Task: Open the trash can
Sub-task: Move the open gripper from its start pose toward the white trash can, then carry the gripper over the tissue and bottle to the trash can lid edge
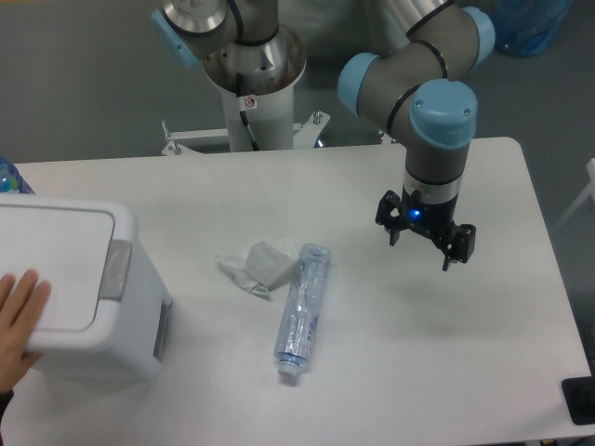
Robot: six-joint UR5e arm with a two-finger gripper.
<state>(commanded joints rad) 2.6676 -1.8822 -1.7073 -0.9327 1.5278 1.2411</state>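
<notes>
The trash can [84, 307] is a large white boxy bin at the table's left edge. Its flat white lid [51, 265] lies closed, with a grey latch tab [116, 270] on its right side and a grey slot [162, 330] on the wall below. My gripper [425, 246] hangs above the right part of the table, far to the right of the bin. Its two black fingers [459, 249] are spread apart with nothing between them.
A crushed clear plastic bottle [302, 308] lies in the middle of the table with a crumpled white tissue [257, 266] next to it on the left. A person's hand [17, 321] rests on the bin's left side. The robot base [253, 88] stands behind the table.
</notes>
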